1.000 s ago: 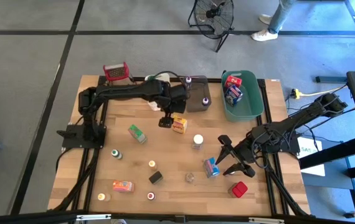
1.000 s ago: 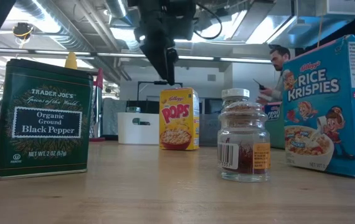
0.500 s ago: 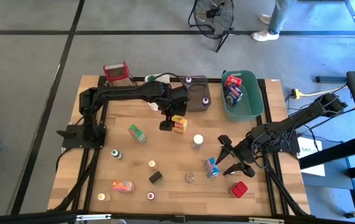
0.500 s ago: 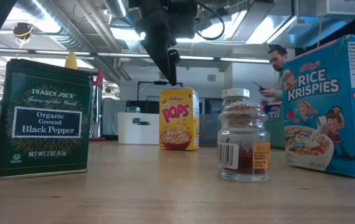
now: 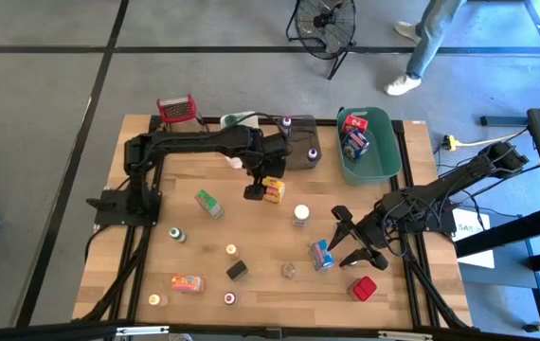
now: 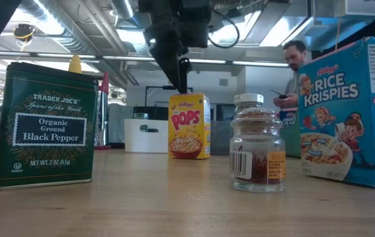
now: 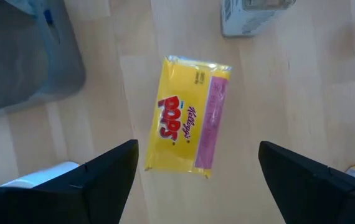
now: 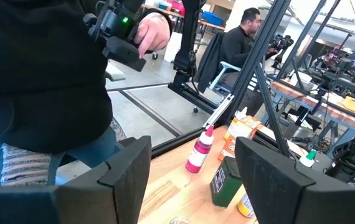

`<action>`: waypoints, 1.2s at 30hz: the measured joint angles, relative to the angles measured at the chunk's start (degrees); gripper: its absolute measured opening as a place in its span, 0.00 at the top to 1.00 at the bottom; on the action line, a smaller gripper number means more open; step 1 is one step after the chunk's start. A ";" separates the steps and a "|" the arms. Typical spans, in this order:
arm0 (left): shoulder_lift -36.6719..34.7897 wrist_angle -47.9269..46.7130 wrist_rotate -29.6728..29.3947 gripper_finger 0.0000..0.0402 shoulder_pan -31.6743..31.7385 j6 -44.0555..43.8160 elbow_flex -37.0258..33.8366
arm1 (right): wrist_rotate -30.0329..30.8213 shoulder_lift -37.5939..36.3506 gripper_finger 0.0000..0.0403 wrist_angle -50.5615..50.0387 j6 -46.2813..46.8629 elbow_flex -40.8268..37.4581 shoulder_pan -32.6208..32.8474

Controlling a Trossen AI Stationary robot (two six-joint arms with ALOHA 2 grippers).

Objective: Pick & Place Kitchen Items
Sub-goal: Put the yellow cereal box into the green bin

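High view looks straight down on the whole table [image 5: 156, 256] and both arms. Low view sits at tabletop height, close behind the black pepper tin [image 6: 46, 125], facing level across into the room. Left wrist view looks down close on the Pops box [image 7: 187, 130], shared with high and low views. Right wrist view faces out level into the room.
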 joint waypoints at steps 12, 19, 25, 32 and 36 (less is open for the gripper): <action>3.36 1.67 0.00 0.18 0.00 1.09 0.00 | 0.00 -0.01 0.42 -0.82 0.01 0.00 -0.02; 5.62 1.29 -0.07 0.19 -0.02 1.58 0.00 | 0.00 -0.01 0.42 -0.98 0.00 0.00 -0.02; 5.75 1.08 -0.11 0.19 -0.02 2.07 0.00 | 0.00 0.00 0.42 -1.05 0.00 0.00 -0.02; 5.75 0.38 -0.11 0.21 -0.02 2.05 0.00 | 0.00 -0.02 0.42 -1.20 0.02 -0.02 -0.02; 5.75 0.38 -0.11 0.28 -0.02 2.05 -0.01 | 0.00 0.00 0.42 -1.20 0.00 0.00 -0.02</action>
